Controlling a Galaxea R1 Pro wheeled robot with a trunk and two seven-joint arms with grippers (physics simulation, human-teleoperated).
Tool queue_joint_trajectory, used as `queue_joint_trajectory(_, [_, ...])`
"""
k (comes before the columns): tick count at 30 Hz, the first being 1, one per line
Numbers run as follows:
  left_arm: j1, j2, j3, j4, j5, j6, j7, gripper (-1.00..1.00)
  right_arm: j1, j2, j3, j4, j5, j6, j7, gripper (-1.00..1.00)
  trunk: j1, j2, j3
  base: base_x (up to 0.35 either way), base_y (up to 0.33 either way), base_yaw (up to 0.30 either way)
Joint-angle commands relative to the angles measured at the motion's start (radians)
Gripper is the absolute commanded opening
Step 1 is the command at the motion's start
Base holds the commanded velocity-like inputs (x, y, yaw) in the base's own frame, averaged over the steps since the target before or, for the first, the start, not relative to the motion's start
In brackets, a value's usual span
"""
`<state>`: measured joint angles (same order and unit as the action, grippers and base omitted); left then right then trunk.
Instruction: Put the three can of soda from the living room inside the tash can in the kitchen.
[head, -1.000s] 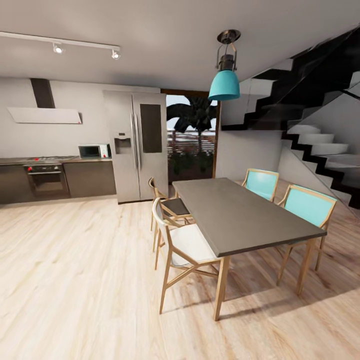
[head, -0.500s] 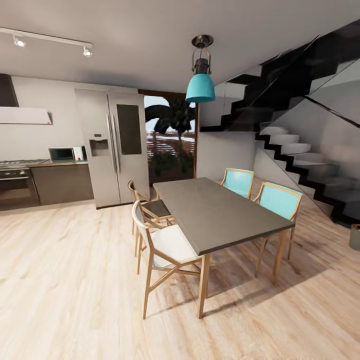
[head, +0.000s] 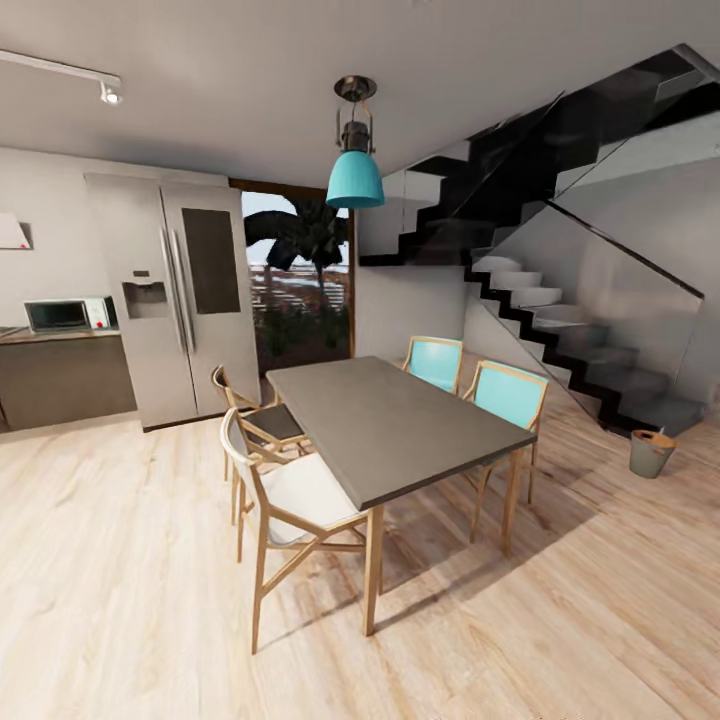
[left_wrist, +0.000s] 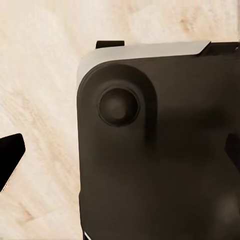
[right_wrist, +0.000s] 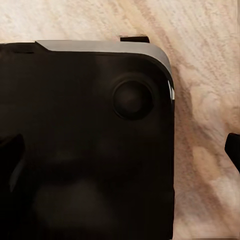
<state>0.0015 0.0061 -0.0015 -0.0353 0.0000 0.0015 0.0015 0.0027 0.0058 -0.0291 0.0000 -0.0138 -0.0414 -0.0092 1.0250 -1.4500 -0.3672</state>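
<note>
Tash can stands on the plank floor at the foot of the staircase, well apart from the dining surface. Left pincer: dark fingertips at the frame edges over a dark robot body panel and floor; open or closed, cannot tell. Right pincer: same, cannot tell. Head view: four chairs around the dining surface, teal lamp above, fridge beyond.

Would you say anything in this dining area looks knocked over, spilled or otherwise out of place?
Nothing stands out. The chairs sit upright around the dining table, and the small bin stands upright on the floor by the foot of the stairs.
</note>
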Motion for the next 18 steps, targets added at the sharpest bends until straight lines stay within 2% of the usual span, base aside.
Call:
queue_joint_trajectory(1, [0.0,0.0,0.0,0.0,0.0,0.0,0.0,1.0,0.0,0.0,0.0,0.0,0.0,0.0,0.0,1.0,0.0,0.0,0.0,0.0,0.0,-0.269])
queue_joint_trajectory(18, [0.0,-0.011,0.01,-0.032,0.009,0.001,-0.003,1.0,0.0,0.0,0.0,0.0,0.0,0.0,0.0,1.0,0.0,0.0,0.009,0.0,0.0,-0.269])
